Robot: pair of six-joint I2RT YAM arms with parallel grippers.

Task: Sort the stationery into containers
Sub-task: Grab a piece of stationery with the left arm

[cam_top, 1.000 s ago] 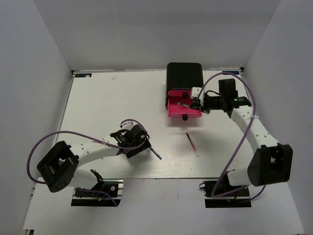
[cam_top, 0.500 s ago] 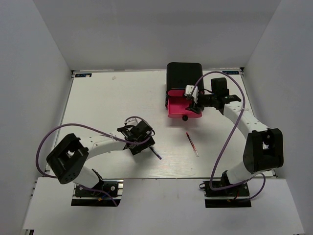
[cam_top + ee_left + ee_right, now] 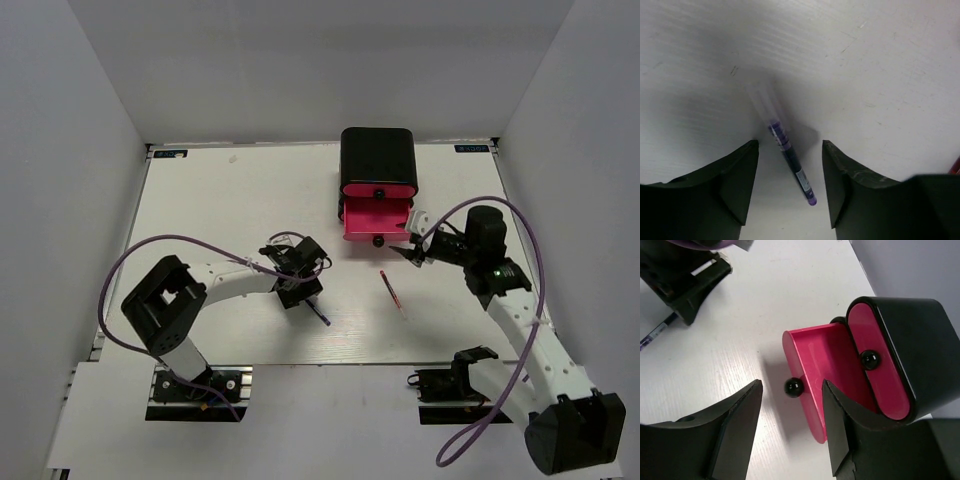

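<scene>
A small black rounded cabinet stands upright at the far side of the white table. Its upper pink drawer is shut and carries a black round knob. The pink drawer below it is pulled out toward the near edge, its own knob at the front. A slim red pen lies flat and slanted just in front of the open drawer. A slim dark blue pen with a purple tip lies slanted, well to the left of the red one
</scene>
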